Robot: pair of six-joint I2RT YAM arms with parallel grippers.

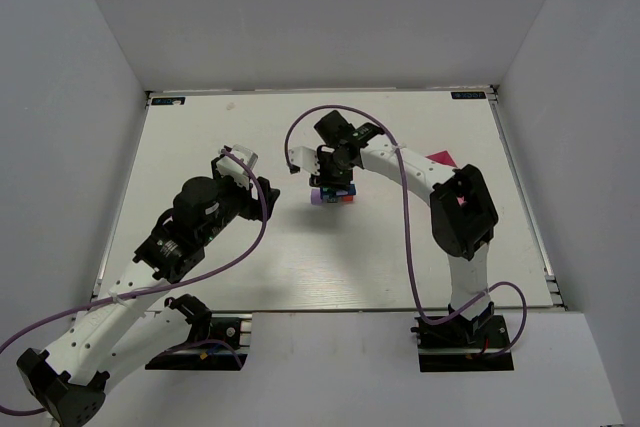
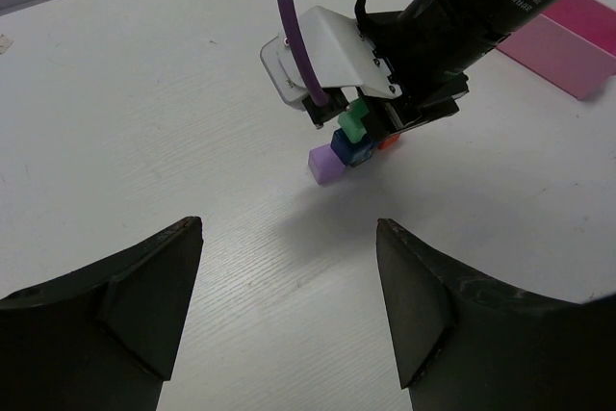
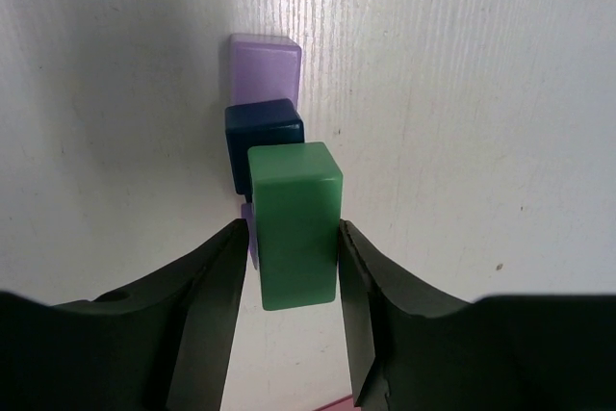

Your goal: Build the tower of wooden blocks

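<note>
The tower (image 1: 333, 194) stands mid-table under my right gripper (image 1: 335, 185). In the right wrist view a green block (image 3: 296, 223) stands upright on top, with a dark blue block (image 3: 262, 137) and a pale purple block (image 3: 265, 64) beyond and below it. My right gripper (image 3: 292, 230) is open, barely wider than the green block: a thin gap shows at the left finger and the right finger sits against the block's side. The left wrist view shows the green block (image 2: 354, 120), the blue (image 2: 348, 146), the purple (image 2: 325, 166) and a bit of red (image 2: 388, 141). My left gripper (image 2: 289, 228) hangs open and empty, left of the tower.
A pink tray (image 1: 440, 160) lies to the right of the tower, behind the right arm; the left wrist view shows the pink tray (image 2: 568, 40) at its top right. The right arm's purple cable (image 1: 300, 127) loops over the tower's left side. White walls enclose the table.
</note>
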